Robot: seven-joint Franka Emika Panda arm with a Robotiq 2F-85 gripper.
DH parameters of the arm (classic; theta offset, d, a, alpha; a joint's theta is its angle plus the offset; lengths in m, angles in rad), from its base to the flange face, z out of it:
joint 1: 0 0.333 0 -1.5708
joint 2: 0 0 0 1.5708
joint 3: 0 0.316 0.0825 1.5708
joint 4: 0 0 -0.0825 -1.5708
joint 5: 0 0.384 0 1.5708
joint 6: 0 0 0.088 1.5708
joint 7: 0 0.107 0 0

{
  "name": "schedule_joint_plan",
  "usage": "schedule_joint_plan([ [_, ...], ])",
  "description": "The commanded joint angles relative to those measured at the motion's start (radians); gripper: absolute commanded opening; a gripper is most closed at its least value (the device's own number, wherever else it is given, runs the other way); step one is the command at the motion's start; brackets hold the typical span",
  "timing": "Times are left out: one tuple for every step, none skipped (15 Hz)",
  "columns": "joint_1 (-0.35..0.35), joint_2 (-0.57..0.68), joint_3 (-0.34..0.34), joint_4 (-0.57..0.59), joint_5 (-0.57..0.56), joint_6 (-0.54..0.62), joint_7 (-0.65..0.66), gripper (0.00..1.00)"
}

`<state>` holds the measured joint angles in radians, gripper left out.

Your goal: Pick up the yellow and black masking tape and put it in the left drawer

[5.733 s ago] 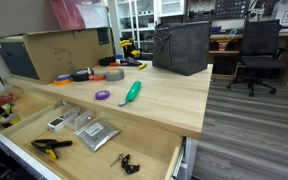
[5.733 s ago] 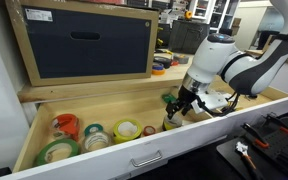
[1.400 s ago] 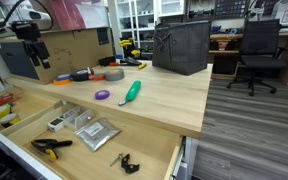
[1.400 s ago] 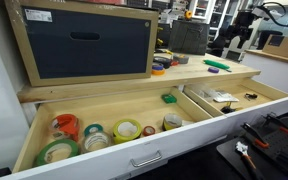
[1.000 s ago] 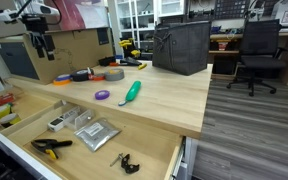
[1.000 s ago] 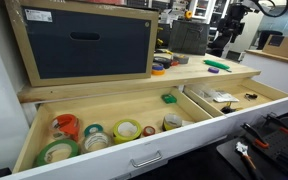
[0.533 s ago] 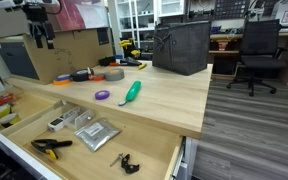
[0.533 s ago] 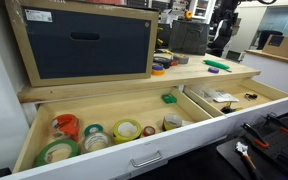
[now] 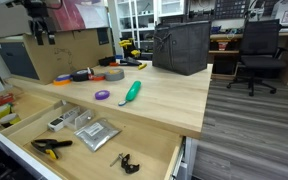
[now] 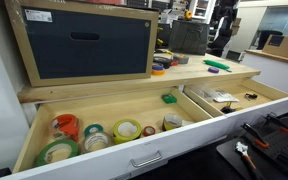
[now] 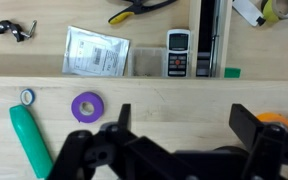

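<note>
Since the yellow and black masking tape [image 10: 171, 122] already sits in the left drawer [image 10: 94, 112], I judge the task done; my gripper [image 11: 182, 125] hangs high, fingers wide and empty.

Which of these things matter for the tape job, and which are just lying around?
Job: yellow and black masking tape, already in the left drawer; open gripper.
Lying about: purple tape roll, green tool, orange roll, packet.
</note>
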<state>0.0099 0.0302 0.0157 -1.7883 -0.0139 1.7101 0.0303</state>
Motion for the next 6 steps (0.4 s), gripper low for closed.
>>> schedule_joint_plan([
  [0.001, 0.004, -0.001, 0.008, 0.006, -0.017, -0.008, 1.00],
  [0.001, 0.007, -0.001, 0.012, 0.008, -0.023, -0.008, 1.00],
  [0.001, 0.009, -0.002, 0.014, 0.009, -0.025, -0.008, 1.00],
  [0.001, 0.010, -0.002, 0.015, 0.010, -0.025, -0.008, 1.00],
  [0.001, 0.010, -0.002, 0.016, 0.010, -0.025, -0.008, 1.00],
  [0.001, 0.011, -0.002, 0.016, 0.010, -0.025, -0.008, 1.00],
])
